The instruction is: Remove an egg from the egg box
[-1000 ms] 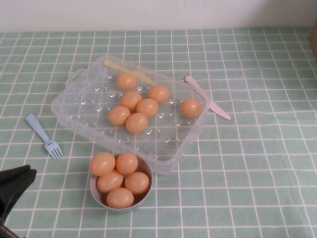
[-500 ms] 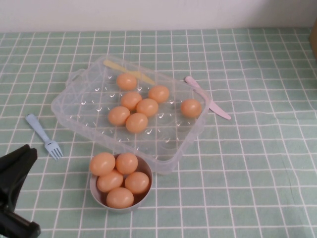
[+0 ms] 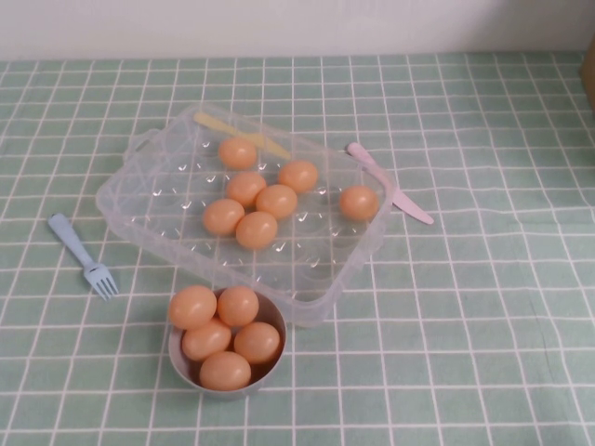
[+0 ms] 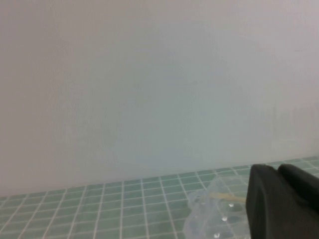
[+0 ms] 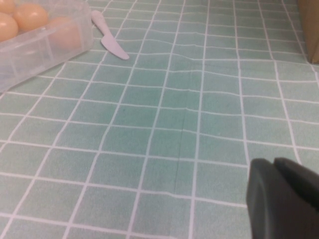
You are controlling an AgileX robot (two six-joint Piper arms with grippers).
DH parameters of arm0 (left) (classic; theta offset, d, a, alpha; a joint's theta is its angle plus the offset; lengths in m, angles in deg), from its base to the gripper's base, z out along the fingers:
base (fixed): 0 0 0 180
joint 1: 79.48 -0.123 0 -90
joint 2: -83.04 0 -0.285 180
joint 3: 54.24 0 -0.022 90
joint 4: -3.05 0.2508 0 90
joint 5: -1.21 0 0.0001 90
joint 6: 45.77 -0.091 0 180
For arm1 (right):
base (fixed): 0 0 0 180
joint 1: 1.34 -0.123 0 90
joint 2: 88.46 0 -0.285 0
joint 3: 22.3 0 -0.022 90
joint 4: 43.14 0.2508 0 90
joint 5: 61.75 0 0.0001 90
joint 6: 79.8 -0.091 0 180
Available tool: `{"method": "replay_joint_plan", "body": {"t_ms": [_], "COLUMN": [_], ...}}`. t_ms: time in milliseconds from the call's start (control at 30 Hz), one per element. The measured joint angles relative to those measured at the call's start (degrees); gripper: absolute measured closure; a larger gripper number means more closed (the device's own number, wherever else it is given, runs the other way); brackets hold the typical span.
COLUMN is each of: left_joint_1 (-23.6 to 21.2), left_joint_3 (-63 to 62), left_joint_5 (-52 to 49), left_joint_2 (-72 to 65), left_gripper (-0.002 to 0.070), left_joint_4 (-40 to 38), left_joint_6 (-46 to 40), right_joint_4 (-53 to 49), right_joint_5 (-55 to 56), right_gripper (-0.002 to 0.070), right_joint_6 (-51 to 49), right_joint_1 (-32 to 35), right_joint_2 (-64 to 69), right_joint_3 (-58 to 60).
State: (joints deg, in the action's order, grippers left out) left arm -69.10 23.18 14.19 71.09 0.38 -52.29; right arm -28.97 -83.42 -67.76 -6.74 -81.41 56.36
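Observation:
The clear plastic egg box (image 3: 139, 200) lies at the table's middle left with several orange-tan eggs (image 3: 257, 229) in its cups. Neither gripper shows in the high view. In the left wrist view my left gripper (image 4: 279, 172) is shut and empty, held high and level, with a corner of the egg box (image 4: 209, 214) beyond it. In the right wrist view my right gripper (image 5: 275, 164) is shut and empty, low over the green cloth. The egg box (image 5: 40, 45) and its eggs (image 5: 30, 15) lie far off from it.
A small grey bowl (image 3: 272, 365) with several eggs stands just in front of the box. A blue fork (image 3: 84, 255) lies left of the box, a pink knife (image 3: 390, 186) to its right, a yellow knife (image 3: 232, 130) on its far rim. A brown object (image 3: 589, 65) is at the right edge.
My left gripper showed at the lower left corner of the high view and has drawn back out of that view. The eggs, box and bowl have not moved.

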Motion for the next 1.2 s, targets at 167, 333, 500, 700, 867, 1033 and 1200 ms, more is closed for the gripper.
{"method": "replay_joint_plan", "body": {"t_ms": [167, 333, 500, 700, 867, 1033, 1200], "left_joint_1": [-4.7, -5.0, -5.0, -5.0, -5.0, -5.0, -5.0], "left_joint_3": [1.1, 1.2, 1.2, 1.3, 1.3, 1.3, 1.3], "left_joint_5": [-4.9, -15.6, -29.3, -33.9, -33.9, -33.9, -33.9], "left_joint_2": [4.4, 4.7, 4.7, 4.7, 4.7, 4.7, 4.7], "left_gripper": [0.0678, 0.0678, 0.0678, 0.0678, 0.0678, 0.0678, 0.0678], "left_joint_4": [2.7, 2.7, 3.7, 4.1, 4.1, 4.2, 4.2], "left_joint_6": [4.7, 6.5, 6.5, 6.5, 6.5, 6.5, 6.5], "right_joint_4": [0.0, 0.0, 0.0, 0.0, 0.0, 0.0, 0.0], "right_joint_5": [0.0, 0.0, 0.0, 0.0, 0.0, 0.0, 0.0], "right_gripper": [0.0694, 0.0694, 0.0694, 0.0694, 0.0694, 0.0694, 0.0694], "right_joint_6": [0.0, 0.0, 0.0, 0.0, 0.0, 0.0, 0.0], "right_joint_1": [0.0, 0.0, 0.0, 0.0, 0.0, 0.0, 0.0], "right_joint_2": [0.0, 0.0, 0.0, 0.0, 0.0, 0.0, 0.0], "right_joint_3": [0.0, 0.0, 0.0, 0.0, 0.0, 0.0, 0.0]}}
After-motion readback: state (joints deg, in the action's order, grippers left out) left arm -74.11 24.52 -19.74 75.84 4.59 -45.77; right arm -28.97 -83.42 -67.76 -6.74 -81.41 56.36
